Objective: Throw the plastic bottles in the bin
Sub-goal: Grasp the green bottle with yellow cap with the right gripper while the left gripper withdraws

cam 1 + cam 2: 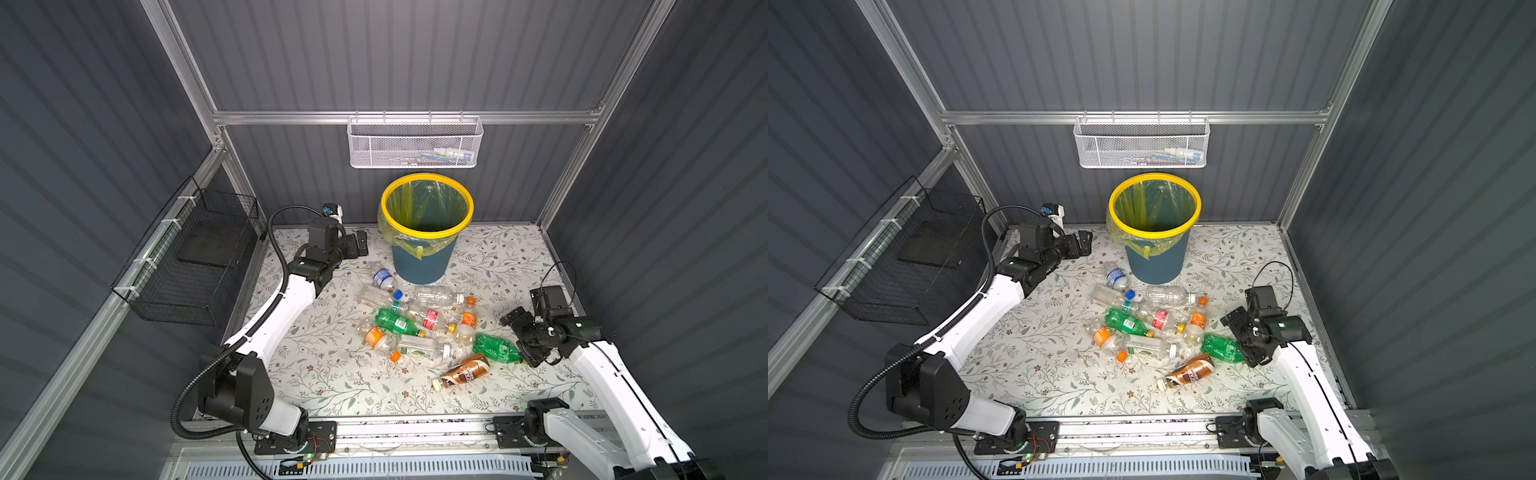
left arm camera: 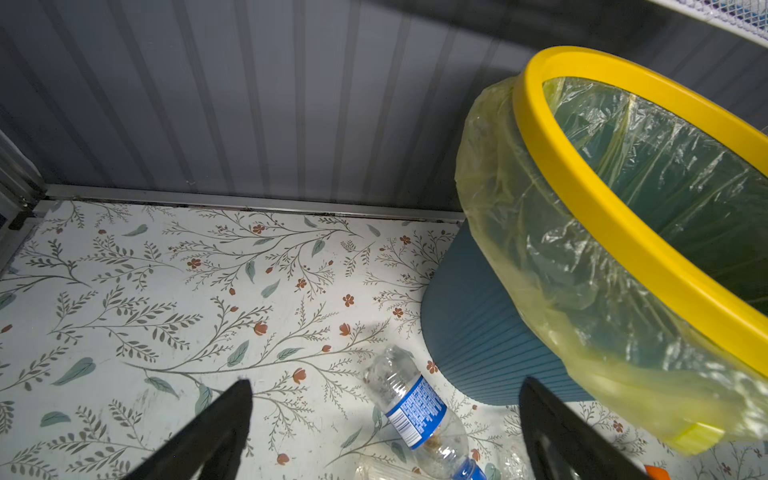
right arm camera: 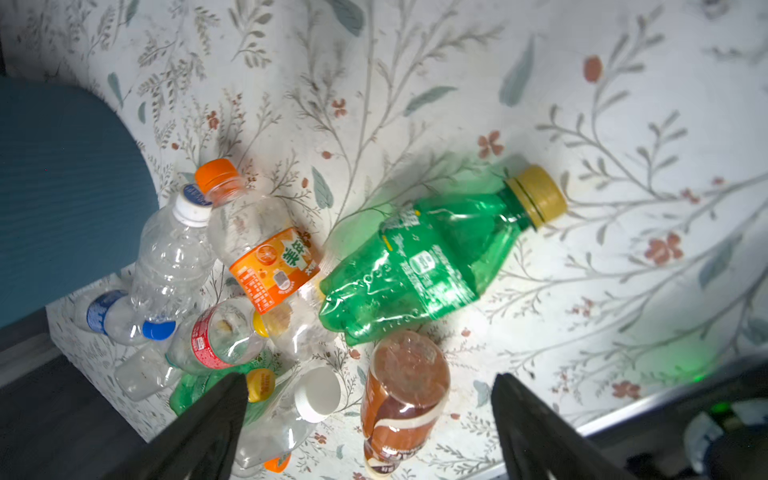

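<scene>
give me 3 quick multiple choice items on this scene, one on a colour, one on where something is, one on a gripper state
1. What colour is the rim of the bin?
A red
B yellow
C white

2. Where is the brown bottle?
A in the bin
B on the table
C on the bin's rim

3. How is the left gripper?
A open, empty
B shut on a bottle
C shut on the bin's rim

Key:
1 B, the ring round the bin's mouth is bright yellow.
2 B, it lies on its side on the floral table.
3 A, its fingers stand wide apart, gripping nothing.
</scene>
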Controlling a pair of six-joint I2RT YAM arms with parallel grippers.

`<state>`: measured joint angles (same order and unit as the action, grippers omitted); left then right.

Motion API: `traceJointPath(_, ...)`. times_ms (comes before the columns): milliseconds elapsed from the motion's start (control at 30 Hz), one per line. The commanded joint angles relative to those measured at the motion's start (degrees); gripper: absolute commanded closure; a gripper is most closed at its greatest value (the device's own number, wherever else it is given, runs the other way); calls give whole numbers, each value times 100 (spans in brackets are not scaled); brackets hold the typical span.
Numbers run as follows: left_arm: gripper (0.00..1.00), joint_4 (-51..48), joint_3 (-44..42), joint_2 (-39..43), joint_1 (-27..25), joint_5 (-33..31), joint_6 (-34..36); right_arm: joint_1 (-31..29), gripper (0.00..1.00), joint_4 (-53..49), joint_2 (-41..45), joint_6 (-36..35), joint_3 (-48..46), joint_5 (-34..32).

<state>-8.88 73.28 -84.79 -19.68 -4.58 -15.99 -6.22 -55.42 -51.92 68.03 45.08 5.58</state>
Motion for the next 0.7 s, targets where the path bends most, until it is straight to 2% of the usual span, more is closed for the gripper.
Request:
traceJointPath(0,0,213,-56,-45,39,309,-80,-20,5,-277,69,1125,-415,68)
traceJointPath(133,0,185,-94,-50,52,396,-66,-26,2,423,122,1823,-942,423)
traceJointPath(233,0,124,-120,-42,61,401,-33,-29,1,654,28,2091,-1015,397)
traceJointPath(367,0,86,-186,-16,70,388,-40,-29,1,1021,-228,2201,-969,250)
traceJointPath(667,0,-123,-147,24,70,313,-36,-29,1,1790,-1173,2129,-982,425)
